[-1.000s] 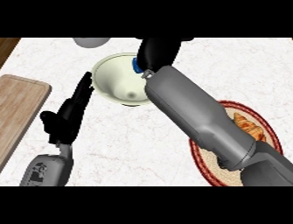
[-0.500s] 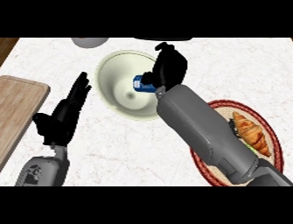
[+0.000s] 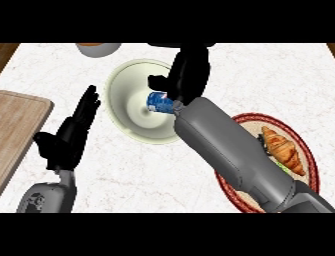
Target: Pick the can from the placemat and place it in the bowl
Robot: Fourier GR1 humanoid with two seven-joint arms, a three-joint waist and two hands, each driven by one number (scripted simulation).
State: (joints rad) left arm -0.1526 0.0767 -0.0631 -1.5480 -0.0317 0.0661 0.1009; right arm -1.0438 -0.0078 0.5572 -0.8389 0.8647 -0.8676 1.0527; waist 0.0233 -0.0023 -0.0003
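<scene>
Right hand (image 3: 188,75) was over the bowl (image 3: 129,112), back of hand up, thumb sticking out toward the left. Can (image 3: 159,102) — blue and white, lying tilted — sat inside the bowl just right of its centre, at the base of that hand near the wrist. Couldn't tell whether the fingers were curled round the can or clear of it; the hand hid the contact. Right forearm ran diagonally from the lower right, across the placemat (image 3: 303,150).

Placemat was round, red-rimmed, right of the bowl and near it; a croissant (image 3: 282,149) lay on it beside the forearm, something green just below it, partly hidden.

Left hand (image 3: 72,131) was at the view's left, fingers straight and spread a little, pointing up — resting, touching nothing. It sat between the bowl and a wooden board (image 3: 7,140) along the left edge.

A second, smaller bowl (image 3: 97,48) was cut off at the top, just above the cream one. All on a white marble counter (image 3: 266,75).
</scene>
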